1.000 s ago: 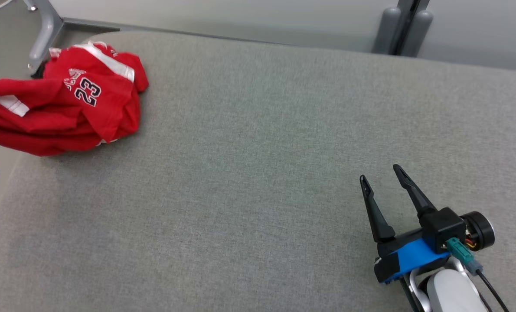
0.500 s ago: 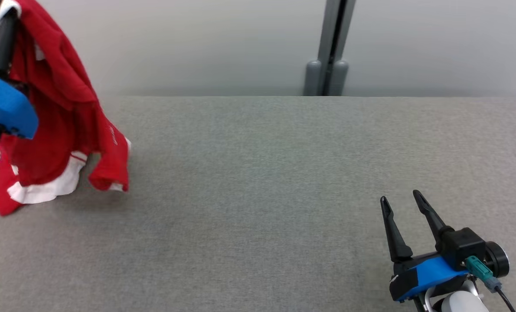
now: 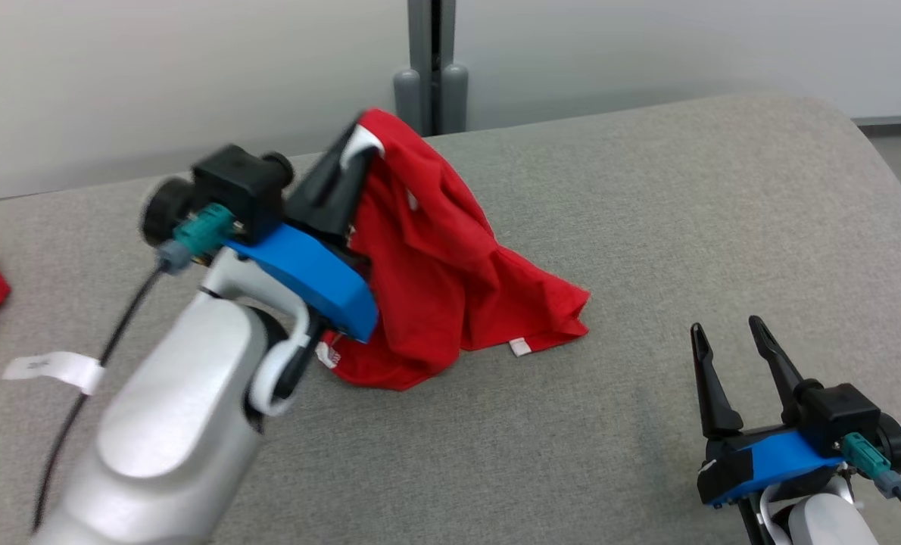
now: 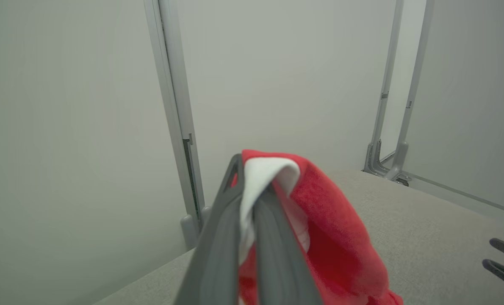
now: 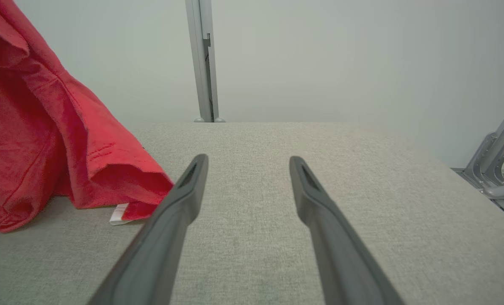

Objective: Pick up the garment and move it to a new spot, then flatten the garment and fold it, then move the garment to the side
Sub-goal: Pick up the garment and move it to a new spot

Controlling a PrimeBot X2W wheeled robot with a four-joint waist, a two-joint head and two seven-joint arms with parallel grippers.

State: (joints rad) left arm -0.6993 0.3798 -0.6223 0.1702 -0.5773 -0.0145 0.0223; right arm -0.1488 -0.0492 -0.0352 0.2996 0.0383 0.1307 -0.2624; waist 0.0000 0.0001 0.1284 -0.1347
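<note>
left wrist view: left claw (image 4: 252, 178) pinches white-trimmed garment (image 4: 332, 220).

Soft cloth garment (image 3: 435, 280), matt woven surface (image 3: 647, 227)

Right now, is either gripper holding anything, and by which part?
The left gripper is shut on the red fabric garment, pinching its white-trimmed edge; the rest drapes onto the grey upholstered surface. The right gripper is open, holding nothing.
</note>
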